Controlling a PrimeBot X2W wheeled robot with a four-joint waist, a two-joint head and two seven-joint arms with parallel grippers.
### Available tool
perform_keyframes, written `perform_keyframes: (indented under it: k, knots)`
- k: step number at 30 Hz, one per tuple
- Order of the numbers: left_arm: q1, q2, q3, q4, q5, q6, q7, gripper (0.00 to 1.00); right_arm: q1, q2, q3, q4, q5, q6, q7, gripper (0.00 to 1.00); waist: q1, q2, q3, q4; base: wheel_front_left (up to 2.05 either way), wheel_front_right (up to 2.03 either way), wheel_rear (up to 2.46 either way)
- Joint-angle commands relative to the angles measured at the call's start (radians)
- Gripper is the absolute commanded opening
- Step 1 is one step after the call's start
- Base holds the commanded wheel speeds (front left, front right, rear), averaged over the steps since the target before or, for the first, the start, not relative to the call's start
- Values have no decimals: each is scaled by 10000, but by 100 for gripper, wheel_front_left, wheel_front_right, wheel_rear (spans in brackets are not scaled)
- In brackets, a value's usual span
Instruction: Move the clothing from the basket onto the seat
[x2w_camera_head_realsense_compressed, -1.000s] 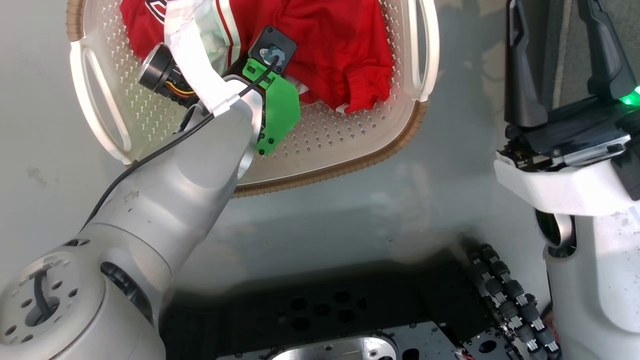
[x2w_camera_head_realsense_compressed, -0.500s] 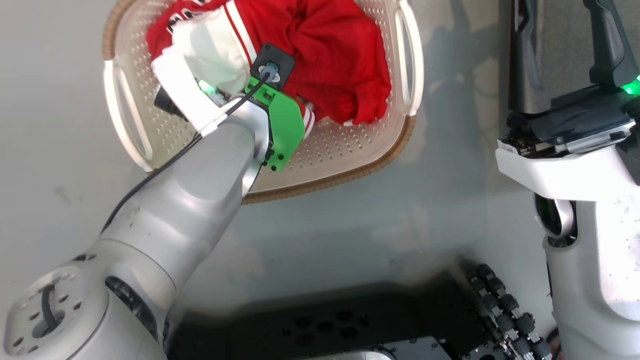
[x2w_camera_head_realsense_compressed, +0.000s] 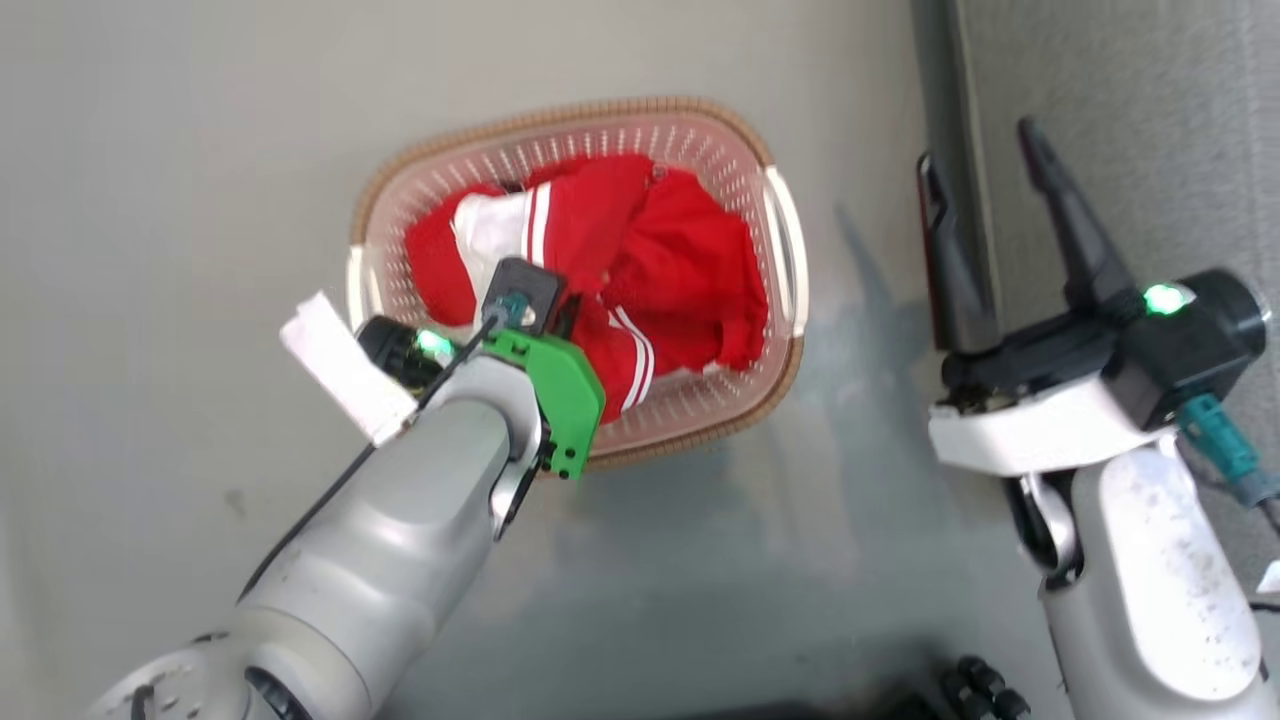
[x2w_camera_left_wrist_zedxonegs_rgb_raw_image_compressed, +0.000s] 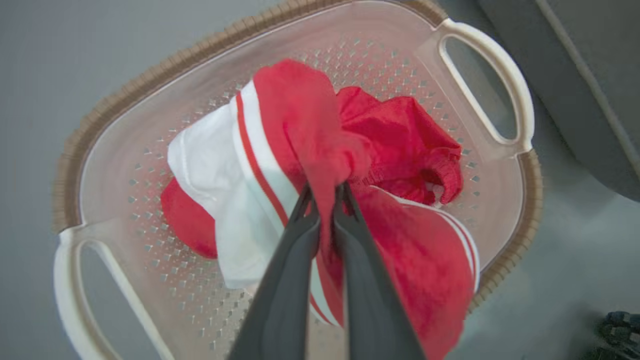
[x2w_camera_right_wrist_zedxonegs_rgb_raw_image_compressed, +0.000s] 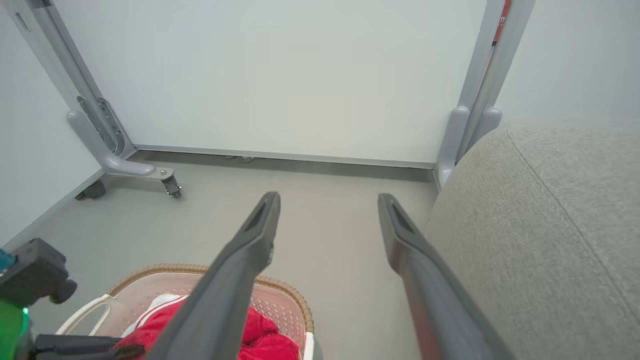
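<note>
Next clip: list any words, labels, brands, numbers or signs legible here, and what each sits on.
No text here is readable.
Red sticker on the grey metal post: too small and blurred to read.
White tab on the left forearm: no print visible.
Red soft-fabric clothing with white panels, in the cream perforated plastic basket: no lettering showing.

Seat (x2w_camera_right_wrist_zedxonegs_rgb_raw_image_compressed: 540, 240) largely beyond the edge

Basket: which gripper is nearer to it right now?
Left. The left gripper is above the basket, shut on the clothing; the right gripper is open, off to its side near the seat.
</note>
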Motion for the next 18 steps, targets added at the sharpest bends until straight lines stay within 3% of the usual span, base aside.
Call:
perform_keyframes:
  k: [1, 9, 18]
  knots:
    - [364, 43, 9, 88, -105, -44, -219, 0, 392, -34, 78, 130, 87, -3, -48, 100, 0, 0, -2392, 320, 0, 0, 0]
    - [1729, 37, 278, -55, -448, -225, -1090, 0, 2059, -36, 610, 711, 317, -3, -48, 100, 0, 0, -4868, 304, 0, 0, 0]
    - [3037, 419, 975, -1598, -149, 317, -1278, 0, 3833, -36, 1135, 1179, 415, -3, -50, 100, 0, 0, -6945, 74, 0, 0, 0]
